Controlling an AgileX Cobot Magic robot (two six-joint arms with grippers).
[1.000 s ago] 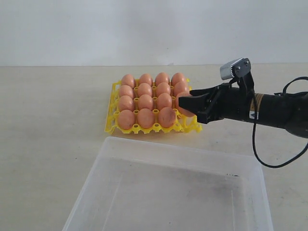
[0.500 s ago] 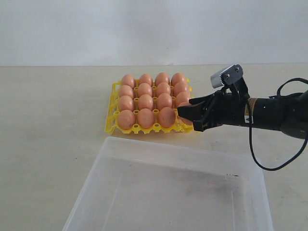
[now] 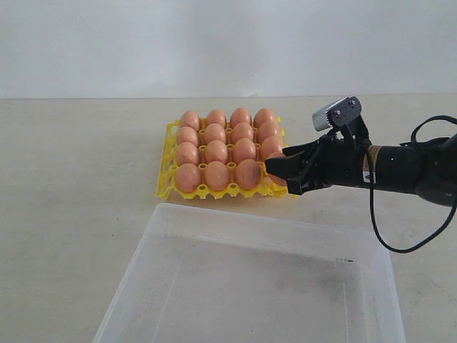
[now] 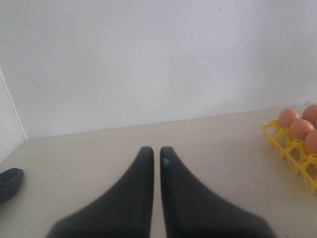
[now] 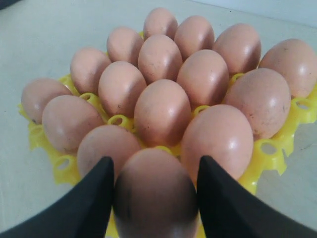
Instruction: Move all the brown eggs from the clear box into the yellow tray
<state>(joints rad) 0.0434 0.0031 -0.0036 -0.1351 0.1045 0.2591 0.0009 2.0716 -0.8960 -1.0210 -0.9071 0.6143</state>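
**Yellow tray** [image 3: 163,187]: bright yellow openwork plastic egg tray, roughly square, four cups by four. It stands on the beige tabletop [image 3: 78,164], just beyond the box. Fifteen cups are filled. The remaining one is the near right corner cup, as the exterior view has it.

**Brown eggs** [image 3: 216,151]: small oval pinkish-brown eggs, faintly speckled. Each is seated upright in its own cup, and the pointed posts between them keep the rows in order.

**Sixteenth egg** [image 5: 154,193]: same kind, held between two black fingers at the vacant corner cup. Whether it already rests in the cup cannot be told, because the fingers hide its base.

**Right gripper** [image 3: 277,176]: black, two-fingered. The jaws stand an egg's width apart, pressed to the flanks of the sixteenth egg. It reaches in low from the tray's open side, probably so the fingers do not foul the neighbouring eggs.

**Clear box** [image 3: 257,223]: large shallow bin of translucent whitish plastic, nearest the exterior camera. No egg is visible in it, so this looks like the last transfer. What remains is to seat the egg and let go gently.

**Left gripper** [image 4: 156,151]: black fingers drawn almost together with only a thin slit between them, holding nothing. It sits well off to the side of the tray (apparently parked clear of the work).
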